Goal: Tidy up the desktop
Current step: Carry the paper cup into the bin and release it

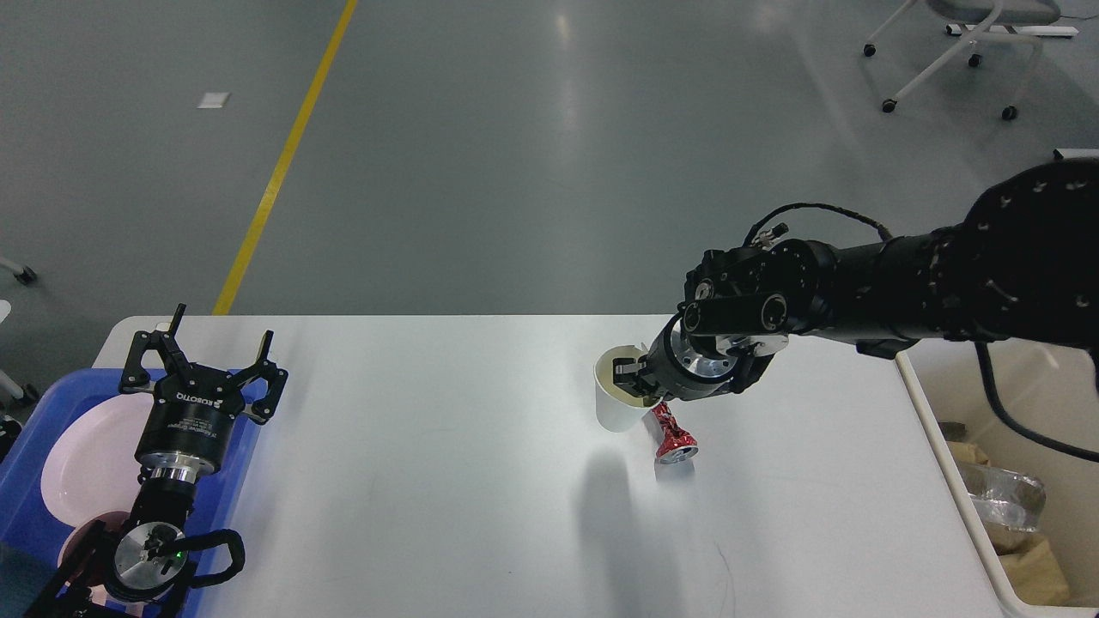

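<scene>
Head view. The desktop (446, 515), a white rectangle with rounded corners, fills the lower half of the frame; its long axis runs left to right, and its far edge lies parallel to the top of the picture. Its matte surface carries a crushed red can (672, 435), lying tilted near the centre-right, and a soft shadow just left of that can. Beyond the far edge stretches a grey glossy floor with a yellow line (283, 159) on the left and a wheeled white chair base (953, 51) at upper right. The right gripper (631, 382) is clamped on the rim of a white paper cup (620, 402), held above the surface with one finger inside the mouth. The left gripper (219, 352) has its fingers spread apart over a blue tray (26, 446) that contains a pale pink plate (86, 455). At the right edge, a cream bin (953, 481) holds crumpled clear plastic and brown paper
</scene>
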`<state>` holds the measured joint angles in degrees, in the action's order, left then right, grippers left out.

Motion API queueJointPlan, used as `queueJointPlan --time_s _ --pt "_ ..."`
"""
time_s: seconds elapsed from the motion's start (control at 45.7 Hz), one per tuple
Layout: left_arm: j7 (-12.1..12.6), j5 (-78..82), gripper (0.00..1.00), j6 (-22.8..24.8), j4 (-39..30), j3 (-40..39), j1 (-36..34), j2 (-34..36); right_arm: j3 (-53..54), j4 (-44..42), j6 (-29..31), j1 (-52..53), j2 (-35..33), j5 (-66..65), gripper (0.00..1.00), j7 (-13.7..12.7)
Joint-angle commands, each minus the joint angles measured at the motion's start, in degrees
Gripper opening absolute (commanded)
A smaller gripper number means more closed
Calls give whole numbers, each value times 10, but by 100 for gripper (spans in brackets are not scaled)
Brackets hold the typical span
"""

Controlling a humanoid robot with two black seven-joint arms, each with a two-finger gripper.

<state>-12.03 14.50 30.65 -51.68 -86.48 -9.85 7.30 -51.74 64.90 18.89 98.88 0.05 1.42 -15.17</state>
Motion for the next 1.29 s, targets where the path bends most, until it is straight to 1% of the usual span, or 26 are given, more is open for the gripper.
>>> queueJointPlan --time_s 0.0,0.153,0.284,0.35,0.503,0.744,0.831,0.919,0.984,1.05,1.115,1.159,1.268 --pt "0 0 96 0 0 0 0 0 -12 69 54 87 -39 -2 0 0" --pt "1 0 96 -1 0 0 0 0 -34 142 135 198 -85 -3 0 0" --pt "0 0 96 0 0 0 0 0 -67 187 213 295 -114 -4 0 0" --pt "0 0 96 0 0 0 0 0 -87 208 234 337 -126 -4 0 0" --pt "0 0 96 0 0 0 0 0 -148 254 236 415 -144 0 0 0" --pt "0 0 96 0 0 0 0 0 -192 262 223 429 -151 8 0 0" --pt "0 0 96 -1 0 0 0 0 -242 255 202 418 -170 20 0 0" --pt "0 0 96 -1 0 0 0 0 -298 241 172 385 -211 22 0 0" --pt "0 0 96 -1 0 0 0 0 -327 219 141 353 -251 16 0 0" --pt "0 0 96 0 0 0 0 0 -340 190 113 309 -310 10 0 0" --pt "0 0 96 -1 0 0 0 0 -332 145 87 253 -366 -5 0 0" --pt "0 0 96 0 0 0 0 0 -324 105 77 208 -392 -19 0 2" --pt "1 0 96 -1 0 0 0 0 -253 14 69 78 -424 -43 0 3"
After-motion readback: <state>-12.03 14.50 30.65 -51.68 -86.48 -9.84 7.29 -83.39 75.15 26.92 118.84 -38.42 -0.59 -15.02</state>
